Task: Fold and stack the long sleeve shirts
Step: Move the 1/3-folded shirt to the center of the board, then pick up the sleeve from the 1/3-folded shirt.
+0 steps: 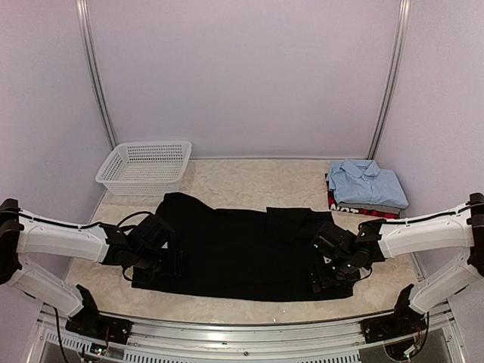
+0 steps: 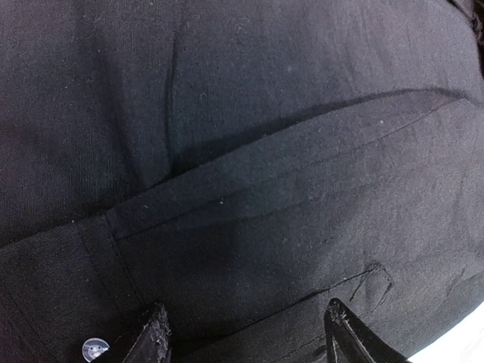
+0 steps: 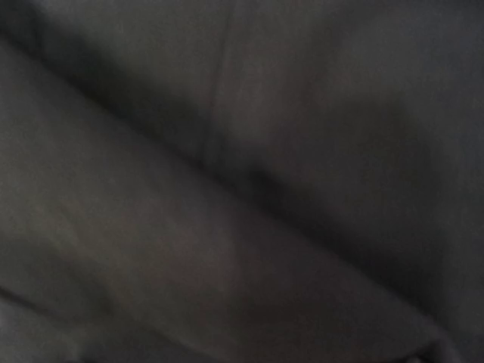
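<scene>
Left hand [image 2: 246, 321] spread above black shirt [image 2: 242, 151] | right hand [image 1: 327, 268] at opposite end

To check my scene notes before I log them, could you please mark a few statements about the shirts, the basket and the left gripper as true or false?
1. The black shirt lies spread across the middle of the table. True.
2. The white basket holds a shirt. False: it looks empty.
3. The light blue shirt lies uppermost at the back right. True.
4. The red-and-black shirt lies on top of the light blue shirt. False: it lies beneath it.
5. The left gripper is shut. False: its fingers stand apart over the black shirt.
</scene>
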Controlling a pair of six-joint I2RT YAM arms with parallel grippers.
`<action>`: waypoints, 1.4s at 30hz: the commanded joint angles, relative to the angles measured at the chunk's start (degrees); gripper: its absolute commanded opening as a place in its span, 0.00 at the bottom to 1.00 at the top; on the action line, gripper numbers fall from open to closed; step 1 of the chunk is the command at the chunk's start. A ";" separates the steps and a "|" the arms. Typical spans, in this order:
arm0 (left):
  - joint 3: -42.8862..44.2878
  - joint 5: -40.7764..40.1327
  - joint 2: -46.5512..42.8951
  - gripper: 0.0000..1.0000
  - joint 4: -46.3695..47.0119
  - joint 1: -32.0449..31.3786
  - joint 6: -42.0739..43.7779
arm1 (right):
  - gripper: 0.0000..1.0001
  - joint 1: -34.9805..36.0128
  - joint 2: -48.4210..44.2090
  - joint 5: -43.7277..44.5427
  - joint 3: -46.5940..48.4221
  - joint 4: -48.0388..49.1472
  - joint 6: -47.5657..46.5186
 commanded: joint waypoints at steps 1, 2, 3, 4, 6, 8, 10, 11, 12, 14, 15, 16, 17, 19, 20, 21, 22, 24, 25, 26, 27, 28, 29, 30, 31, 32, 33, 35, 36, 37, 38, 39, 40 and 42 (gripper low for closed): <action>1.72 -6.92 -3.58 0.68 -9.98 -2.39 -2.15 | 0.94 3.81 -3.01 -0.03 1.95 -11.58 4.67; 3.32 -8.53 -4.75 0.69 -10.11 -2.33 -1.49 | 0.96 4.37 -4.04 1.17 3.44 -11.63 3.62; 4.59 -10.40 -5.25 0.70 -9.76 -2.28 -0.58 | 0.98 4.67 -5.24 2.29 5.09 -11.11 2.48; 5.90 -12.03 -5.76 0.74 -8.78 -2.32 0.60 | 0.99 4.72 -6.38 3.60 6.55 -10.43 1.38; 8.57 -13.77 -5.72 0.80 -5.50 -2.32 4.12 | 0.99 4.69 -8.47 6.30 9.08 -8.13 -1.30; 10.80 -13.25 -4.58 0.84 -1.05 -2.15 7.05 | 0.99 4.50 -9.47 9.61 11.20 -5.45 -4.55; 13.24 -9.97 -2.00 0.84 3.88 -1.91 10.03 | 0.99 3.48 -9.27 12.01 12.65 -1.95 -7.86; 14.91 -8.09 -0.27 0.84 6.09 -1.81 11.25 | 0.99 2.43 -8.90 12.59 13.29 -0.60 -9.42; 16.65 -6.27 1.25 0.84 7.76 -1.72 12.46 | 0.99 1.34 -8.59 13.07 13.74 0.52 -10.68; 20.17 -1.81 5.54 0.83 11.01 -1.68 14.84 | 0.98 -1.05 -8.22 13.26 14.17 3.32 -12.92; 21.79 0.15 7.79 0.83 12.15 -1.70 15.59 | 0.97 -2.31 -8.19 12.60 14.01 4.86 -14.05; 23.50 2.39 10.58 0.83 14.14 -1.71 16.23 | 0.97 -3.85 -8.41 11.31 13.53 6.85 -15.12; 24.81 4.27 12.29 0.83 16.24 -1.71 16.83 | 0.96 -5.35 -8.63 9.70 13.02 8.59 -16.16; 28.22 8.67 16.43 0.81 17.93 -1.71 17.26 | 0.96 -8.53 -9.39 5.68 11.77 12.18 -17.79; 29.92 10.64 19.75 0.80 18.54 -1.79 17.70 | 0.96 -10.09 -9.66 3.60 11.26 13.51 -18.34; 32.04 12.21 21.77 0.79 18.64 -1.90 18.05 | 0.96 -11.56 -9.98 2.10 10.69 14.66 -18.79; 33.78 13.50 24.33 0.79 19.21 -2.15 18.81 | 0.96 -13.00 -10.33 1.05 10.16 15.42 -19.17; 37.09 14.76 29.27 0.77 19.59 -2.68 19.85 | 0.96 -14.09 -10.93 -0.04 9.47 16.63 -19.73; 38.76 15.83 31.66 0.76 19.65 -2.82 20.41 | 0.96 -14.32 -11.16 -0.24 9.26 16.82 -19.93; 40.43 16.52 33.43 0.75 19.72 -2.93 20.67 | 0.96 -14.45 -11.13 -0.43 9.06 16.83 -20.09; 42.58 16.72 36.27 0.75 19.31 -2.94 20.79 | 0.96 -14.61 -11.14 -0.57 8.94 16.69 -20.16; 43.71 16.88 37.83 0.75 19.31 -2.94 21.03 | 0.96 -14.68 -11.06 -0.71 8.79 16.45 -20.24; 44.75 16.83 39.65 0.75 19.32 -2.95 21.15 | 0.96 -14.73 -11.05 -0.94 8.57 16.21 -20.27; 45.79 17.19 41.60 0.75 19.05 -2.94 21.43 | 0.96 -14.77 -11.04 -1.23 8.27 16.11 -20.17; 46.53 18.09 42.66 0.75 19.05 -2.94 21.75 | 0.96 -14.79 -11.16 -1.40 7.82 16.10 -20.11; 47.10 18.55 43.84 0.75 19.30 -3.00 21.87 | 0.96 -14.83 -11.35 -1.60 7.33 16.25 -19.92; 47.65 19.32 44.71 0.75 19.45 -3.02 21.88 | 0.96 -14.80 -11.54 -1.76 6.90 16.46 -19.77; 48.78 20.39 46.85 0.75 19.75 -3.06 21.89 | 0.95 -14.88 -11.74 -1.97 6.00 16.77 -19.52; 49.33 20.77 47.77 0.74 19.80 -3.11 21.88 | 0.95 -14.91 -11.85 -2.13 5.75 16.84 -19.37; 49.97 21.32 49.01 0.71 19.91 -3.10 21.77 | 0.95 -14.91 -11.81 -2.32 5.50 16.95 -19.36; 50.53 22.09 49.67 0.66 19.94 -3.11 21.53 | 0.95 -14.92 -11.80 -2.48 5.31 17.05 -19.21; 50.96 23.15 50.44 0.61 20.22 -3.18 21.19 | 0.95 -14.89 -11.80 -2.56 5.13 17.06 -19.22; 51.13 23.63 50.91 0.56 20.83 -3.27 20.75 | 0.95 -14.87 -11.76 -2.48 4.96 17.06 -19.19; 51.27 24.16 51.67 0.47 21.84 -3.46 20.45 | 0.95 -14.97 -11.69 -2.31 4.66 17.06 -19.22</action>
